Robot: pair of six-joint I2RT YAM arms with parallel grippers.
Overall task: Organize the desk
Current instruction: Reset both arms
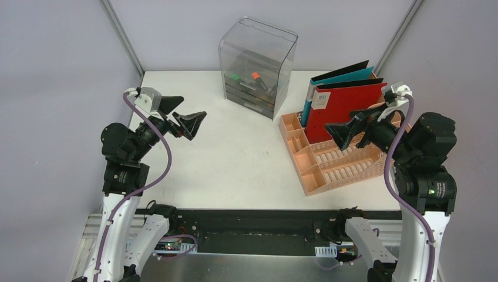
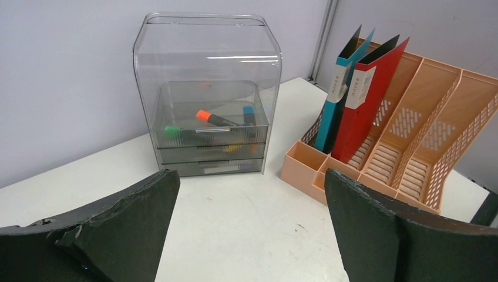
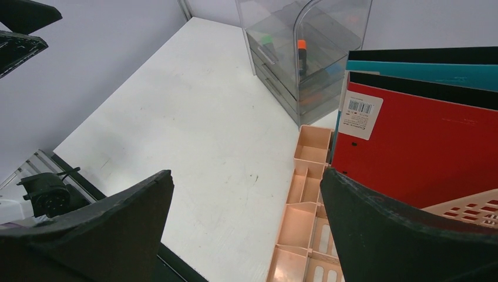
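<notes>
Worktop (image 1: 235, 164), the white surface between the grey walls, carries a clear drawer box (image 1: 258, 59) at the back and a peach file rack (image 1: 335, 170) on the right, where a red folder (image 1: 346, 108) and a teal folder (image 1: 343, 73) stand. We see the left gripper (image 1: 192, 107) wide and empty over the left side, and the right gripper (image 1: 340, 124) wide and empty above the rack, close to the red folder. Our worry is that a careless swing of the right arm could catch that folder's edge and tip it, or shove the rack.
</notes>
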